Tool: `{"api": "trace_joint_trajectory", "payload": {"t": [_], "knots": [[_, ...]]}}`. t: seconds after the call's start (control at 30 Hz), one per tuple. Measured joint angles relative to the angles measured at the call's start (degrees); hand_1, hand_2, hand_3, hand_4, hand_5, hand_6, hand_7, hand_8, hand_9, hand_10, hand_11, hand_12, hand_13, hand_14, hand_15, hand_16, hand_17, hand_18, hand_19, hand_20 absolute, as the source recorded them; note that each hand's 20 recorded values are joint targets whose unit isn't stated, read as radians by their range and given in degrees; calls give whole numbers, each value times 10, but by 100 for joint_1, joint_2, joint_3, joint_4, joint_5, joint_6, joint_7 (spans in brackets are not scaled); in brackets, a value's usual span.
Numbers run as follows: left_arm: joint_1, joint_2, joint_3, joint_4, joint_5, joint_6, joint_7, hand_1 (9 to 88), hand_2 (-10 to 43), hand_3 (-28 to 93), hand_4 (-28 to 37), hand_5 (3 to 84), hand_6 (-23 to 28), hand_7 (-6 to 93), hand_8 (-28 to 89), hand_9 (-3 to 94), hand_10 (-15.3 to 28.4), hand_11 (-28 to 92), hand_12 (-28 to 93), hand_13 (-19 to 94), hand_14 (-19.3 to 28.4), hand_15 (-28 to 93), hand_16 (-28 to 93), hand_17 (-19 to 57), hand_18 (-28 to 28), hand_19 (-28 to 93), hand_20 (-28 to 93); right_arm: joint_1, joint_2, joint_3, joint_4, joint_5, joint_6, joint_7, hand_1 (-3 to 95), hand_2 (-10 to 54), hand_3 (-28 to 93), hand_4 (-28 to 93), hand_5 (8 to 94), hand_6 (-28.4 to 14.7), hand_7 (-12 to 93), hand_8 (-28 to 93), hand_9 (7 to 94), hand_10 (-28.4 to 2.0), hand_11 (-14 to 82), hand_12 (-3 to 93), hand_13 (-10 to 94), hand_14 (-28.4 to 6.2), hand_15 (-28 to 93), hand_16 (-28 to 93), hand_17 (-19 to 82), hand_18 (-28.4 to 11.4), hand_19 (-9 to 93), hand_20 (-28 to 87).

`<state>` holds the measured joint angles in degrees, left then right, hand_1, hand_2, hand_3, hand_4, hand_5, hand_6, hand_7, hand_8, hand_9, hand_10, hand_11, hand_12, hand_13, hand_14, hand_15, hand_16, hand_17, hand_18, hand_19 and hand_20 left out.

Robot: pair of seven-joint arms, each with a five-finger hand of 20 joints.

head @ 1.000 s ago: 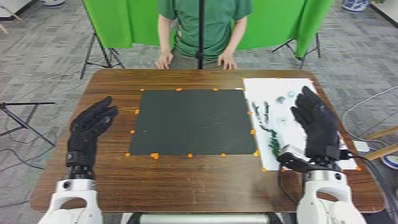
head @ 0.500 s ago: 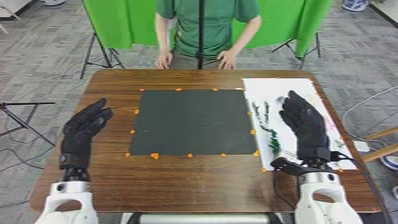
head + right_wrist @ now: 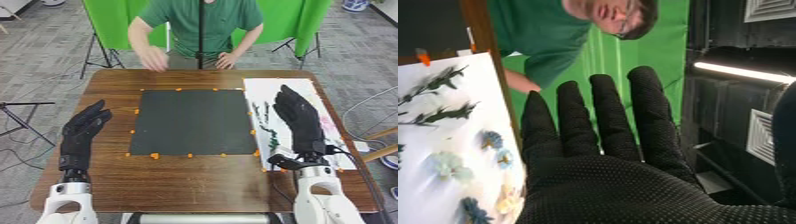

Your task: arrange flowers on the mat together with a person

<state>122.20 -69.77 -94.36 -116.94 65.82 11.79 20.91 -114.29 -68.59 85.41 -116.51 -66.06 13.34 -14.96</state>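
The dark mat (image 3: 194, 122) lies bare in the middle of the table. My right hand (image 3: 298, 115) hangs over the white sheet (image 3: 259, 90) beside the mat, its fingers straight and holding nothing. In the right wrist view the palm of my right hand (image 3: 611, 180) shows, fingers extended. On the sheet there lie green sprigs (image 3: 442, 114), a dark blue flower (image 3: 474, 211), a pale green flower (image 3: 449, 165) and a smaller blue flower (image 3: 492, 140). My left hand (image 3: 84, 125) is over the table left of the mat, open and empty. A person's hand (image 3: 154, 59) is raised near the far edge.
Orange markers (image 3: 155, 156) are stuck around the mat. The brown wooden table (image 3: 191, 187) reaches to the near edge. The person's other hand (image 3: 226, 60) is at the far edge. A dark cable runs beside my right wrist.
The person's hand on the left has lifted from the far table edge. My right hand has moved slightly left, toward the mat. My left hand has shifted slightly left.
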Motion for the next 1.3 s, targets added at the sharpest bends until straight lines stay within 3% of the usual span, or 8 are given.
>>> {"api": "trace_joint_trajectory", "payload": {"t": [0.73, 0.9, 1.3], "knots": [[41, 10, -11, 2, -125, 4, 33, 352, -95, 645, -193, 477, 24, 160, -73, 473, 131, 197, 123, 402, 164, 162, 25, 107, 112, 35, 204, 37, 28, -5, 3, -99, -504, 2, 170, -95, 740, -283, 415, -20, 146, -88, 408, -142, 44, 138, 315, -143, 94, 144, 174, -154, 13, 233], [99, 4, -34, -4, -210, 8, 33, 354, -95, 643, -194, 475, 23, 160, -74, 474, 131, 197, 122, 402, 164, 163, 24, 106, 112, 35, 204, 11, 17, 36, 1, -202, -620, 45, 172, -95, 743, -283, 426, -19, 150, -90, 413, -141, 45, 138, 317, -143, 97, 146, 175, -155, 13, 237], [112, -16, -48, -3, -220, 2, 19, 352, -95, 644, -193, 474, 23, 158, -73, 473, 131, 196, 123, 401, 165, 163, 24, 105, 110, 32, 204, -13, 15, 72, -4, -243, -742, 108, 177, -95, 747, -283, 415, -16, 146, -90, 415, -141, 47, 140, 323, -144, 101, 152, 177, -155, 13, 242]]}}
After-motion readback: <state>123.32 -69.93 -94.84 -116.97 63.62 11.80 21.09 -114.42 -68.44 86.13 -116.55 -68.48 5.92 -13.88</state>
